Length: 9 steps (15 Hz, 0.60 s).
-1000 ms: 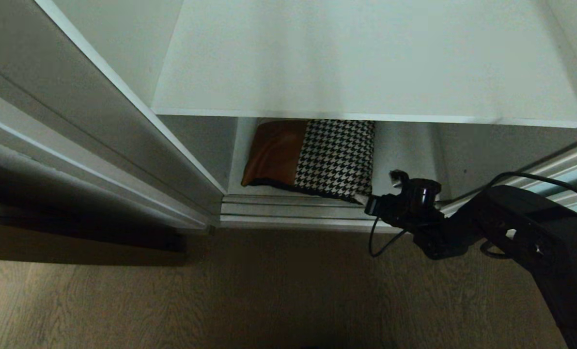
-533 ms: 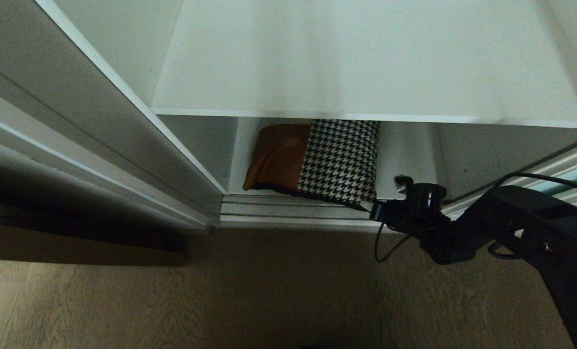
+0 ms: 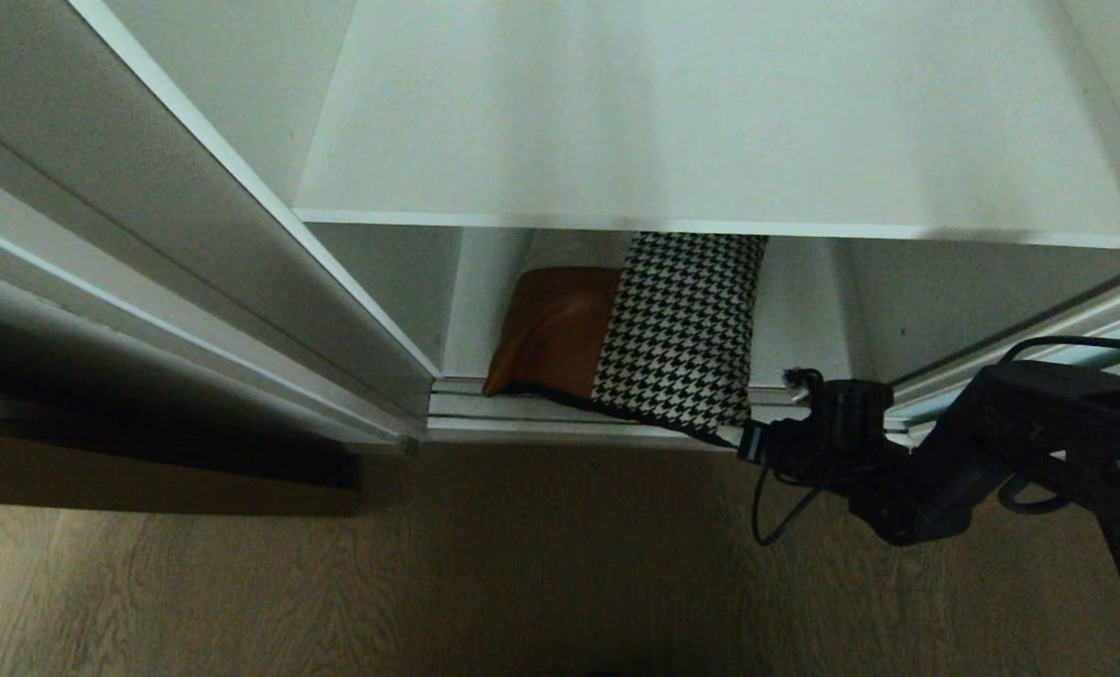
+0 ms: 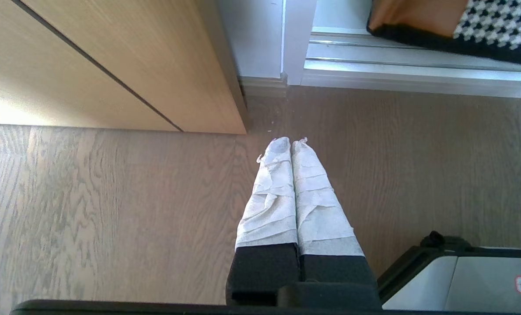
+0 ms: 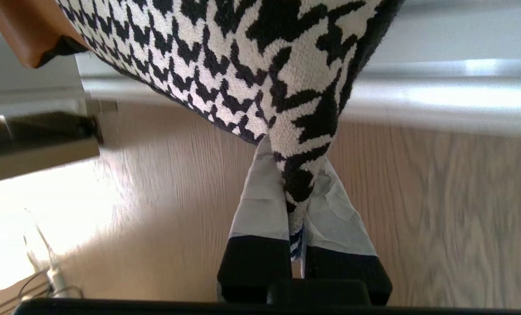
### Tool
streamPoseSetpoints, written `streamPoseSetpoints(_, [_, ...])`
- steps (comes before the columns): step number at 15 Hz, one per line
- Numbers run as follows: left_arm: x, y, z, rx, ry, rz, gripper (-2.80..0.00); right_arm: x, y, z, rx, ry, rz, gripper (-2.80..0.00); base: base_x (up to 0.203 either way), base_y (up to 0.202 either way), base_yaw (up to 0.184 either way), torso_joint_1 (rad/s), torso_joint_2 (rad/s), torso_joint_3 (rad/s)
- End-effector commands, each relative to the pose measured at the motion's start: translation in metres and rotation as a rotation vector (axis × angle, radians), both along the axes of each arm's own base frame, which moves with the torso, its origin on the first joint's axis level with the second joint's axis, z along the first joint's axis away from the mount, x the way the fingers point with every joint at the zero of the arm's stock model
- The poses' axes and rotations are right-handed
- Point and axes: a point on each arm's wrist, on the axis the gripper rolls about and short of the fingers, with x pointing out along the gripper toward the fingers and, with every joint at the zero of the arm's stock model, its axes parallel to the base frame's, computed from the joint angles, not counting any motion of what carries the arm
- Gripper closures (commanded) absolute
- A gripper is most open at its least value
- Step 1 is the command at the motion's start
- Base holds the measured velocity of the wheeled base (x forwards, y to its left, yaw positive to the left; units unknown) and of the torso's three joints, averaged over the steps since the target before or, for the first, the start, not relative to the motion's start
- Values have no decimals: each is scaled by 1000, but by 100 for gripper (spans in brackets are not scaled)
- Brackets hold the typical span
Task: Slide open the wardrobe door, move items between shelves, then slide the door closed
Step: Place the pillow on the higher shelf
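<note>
While its taped fingers (image 5: 260, 205) pinch a houndstooth corner, the right gripper (image 5: 296, 192) holds the cushion (image 3: 649, 331), which extends ahead across the wardrobe's metal track (image 3: 541, 414); no lettering is legible.

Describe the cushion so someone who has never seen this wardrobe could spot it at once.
Look into the open wardrobe, under the wide white shelf, down at the bottom compartment by the metal floor track. The cushion lies there, one corner pinched by the right gripper. It is the only patterned thing: black-and-white houndstooth beside a tan-brown leather panel, edged in black.
</note>
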Motion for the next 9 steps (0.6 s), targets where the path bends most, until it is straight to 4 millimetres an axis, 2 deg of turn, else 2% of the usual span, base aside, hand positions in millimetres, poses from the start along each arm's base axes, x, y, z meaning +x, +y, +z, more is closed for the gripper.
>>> streamPoseSetpoints(1, [0,0,0,0,3,0,0,-12,-5,11,2,3,-6,0,0,0,0,0,0,0])
streamPoseSetpoints(4, [0,0,0,0,3,0,0,-18,-11,8,-10,24,-28,0,0,0,0,0,0,0])
streamPoseSetpoints(7, [0,0,-1,6,5,-1,0,-13,-12,13,-21,-1,-79,0,0,0,0,0,0,0])
streamPoseSetpoints(9, [0,0,0,0,3,2,0,-10,-21,9,-25,-2,-100,0,0,0,0,0,0,0])
